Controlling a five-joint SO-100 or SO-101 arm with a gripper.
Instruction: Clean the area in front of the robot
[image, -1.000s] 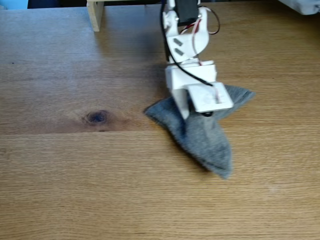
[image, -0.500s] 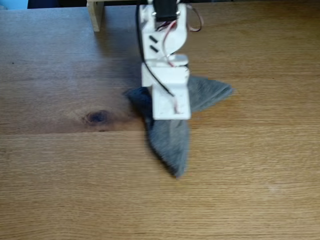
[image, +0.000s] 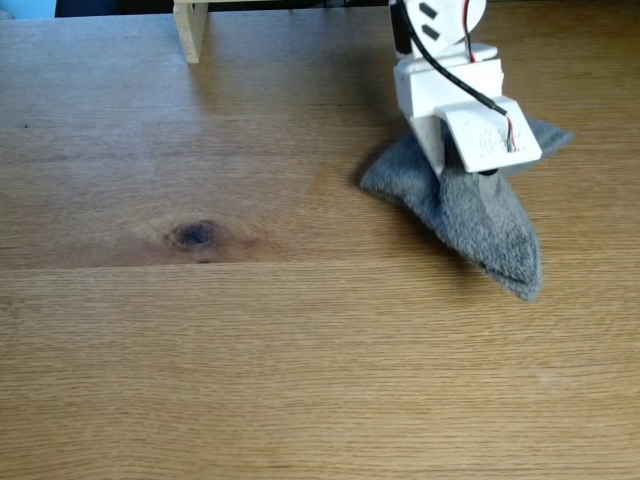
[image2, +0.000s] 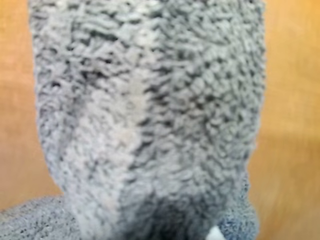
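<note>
The white robot arm (image: 445, 95) comes down at the upper right of the fixed view. Its gripper (image: 468, 165) is shut on a grey terry cloth (image: 480, 220), with the fingertips buried in the fabric. The cloth lies pressed on the light-brown wooden tabletop (image: 250, 350), one corner trailing toward the front right. In the wrist view the grey cloth (image2: 150, 115) hangs close before the lens, with strips of tabletop (image2: 290, 100) at either side.
A dark oval knot (image: 195, 234) marks the wood left of centre. A pale upright wooden post (image: 190, 28) stands at the back left. A dark strip runs along the table's far edge.
The arm and cloth swept left toward the knot half a second ago, then swung back right and farther away. The cloth has stayed in the gripper throughout.
</note>
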